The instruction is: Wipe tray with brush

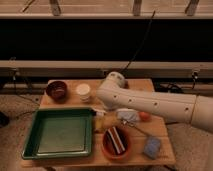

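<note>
**Item: brush and tray, with closed hand mid-worktop**

- Tray [59, 111]: green and shallow. It fills the front-left corner of the worktop [162, 131] as I face it, with its long side along the front edge.
- Hand [128, 115]: tucked under the white arm near the worktop's middle, just beyond the tray's back-right corner. The fingers are drawn fully together. I cannot tell whether they have hold of anything.
- Brush [136, 128]: seemingly the slim pale line that slants from beside the grey cloth toward the blue sponge [151, 146] at the front-right corner. Its long axis points away from the tray.
- Judgement: the tray lies leftward of the hand, so the brush must swing that way.
</note>
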You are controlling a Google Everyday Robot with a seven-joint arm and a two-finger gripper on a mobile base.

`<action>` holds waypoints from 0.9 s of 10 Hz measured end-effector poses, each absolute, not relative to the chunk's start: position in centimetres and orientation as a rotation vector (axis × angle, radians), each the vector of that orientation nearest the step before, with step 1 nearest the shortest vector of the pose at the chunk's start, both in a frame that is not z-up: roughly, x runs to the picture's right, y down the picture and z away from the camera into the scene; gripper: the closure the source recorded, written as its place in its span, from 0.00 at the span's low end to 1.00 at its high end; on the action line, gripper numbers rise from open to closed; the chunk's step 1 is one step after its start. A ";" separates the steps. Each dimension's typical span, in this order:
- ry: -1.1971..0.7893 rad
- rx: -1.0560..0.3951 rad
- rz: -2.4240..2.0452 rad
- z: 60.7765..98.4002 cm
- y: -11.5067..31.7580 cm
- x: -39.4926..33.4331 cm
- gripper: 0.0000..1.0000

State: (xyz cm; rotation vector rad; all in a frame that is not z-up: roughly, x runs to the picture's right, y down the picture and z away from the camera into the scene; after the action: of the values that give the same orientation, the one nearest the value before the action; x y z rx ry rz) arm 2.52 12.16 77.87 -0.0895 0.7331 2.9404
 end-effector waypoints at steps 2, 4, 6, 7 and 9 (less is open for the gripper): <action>0.723 -0.083 2.985 77.7 10.8 5.3 1.00; 0.707 -0.065 3.049 77.7 9.3 8.6 1.00; 0.704 -0.025 3.110 78.2 8.1 11.5 1.00; 0.702 -0.019 3.122 78.3 7.9 12.0 1.00; 0.673 -0.023 3.099 77.9 8.0 11.8 1.00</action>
State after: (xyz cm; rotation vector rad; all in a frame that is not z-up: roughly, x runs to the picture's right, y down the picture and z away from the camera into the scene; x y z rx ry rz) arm 11.76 8.02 77.94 -0.0227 0.6726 3.0992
